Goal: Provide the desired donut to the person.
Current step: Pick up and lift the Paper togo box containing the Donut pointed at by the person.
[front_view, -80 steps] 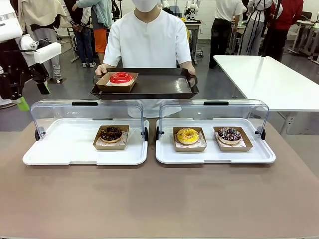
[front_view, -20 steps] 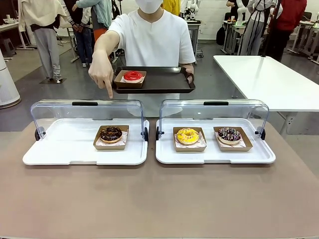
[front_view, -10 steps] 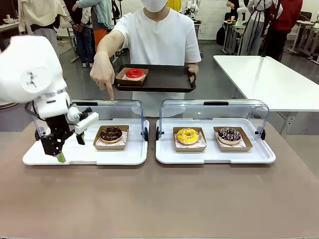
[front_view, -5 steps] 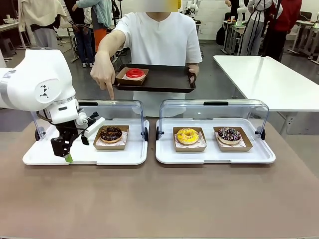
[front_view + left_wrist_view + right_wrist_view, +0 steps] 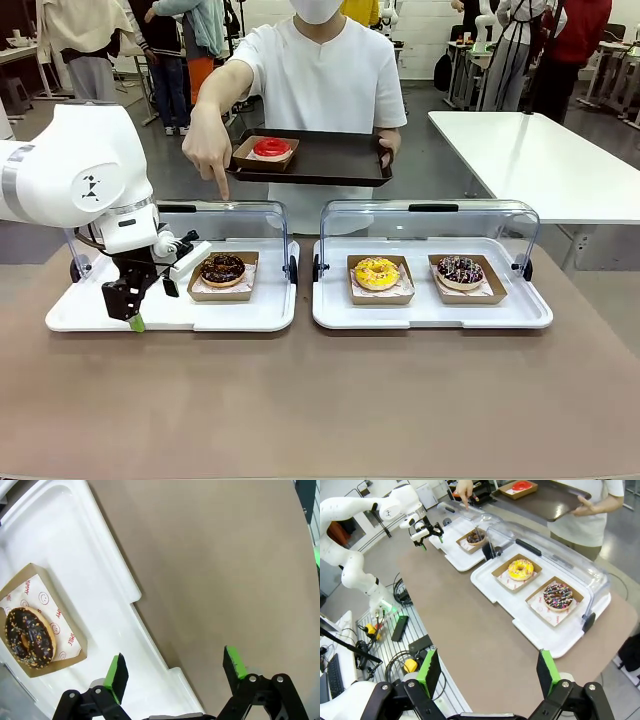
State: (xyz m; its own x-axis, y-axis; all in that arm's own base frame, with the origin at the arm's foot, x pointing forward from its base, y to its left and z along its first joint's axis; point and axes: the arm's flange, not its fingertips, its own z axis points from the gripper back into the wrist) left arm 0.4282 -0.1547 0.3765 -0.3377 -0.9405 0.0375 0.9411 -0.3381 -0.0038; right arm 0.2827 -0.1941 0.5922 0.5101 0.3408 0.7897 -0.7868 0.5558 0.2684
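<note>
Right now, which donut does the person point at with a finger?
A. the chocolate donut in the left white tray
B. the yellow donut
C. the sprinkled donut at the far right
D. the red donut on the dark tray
A: the person's hand points a finger down at the clear lid, in line with the chocolate donut under it.
</note>
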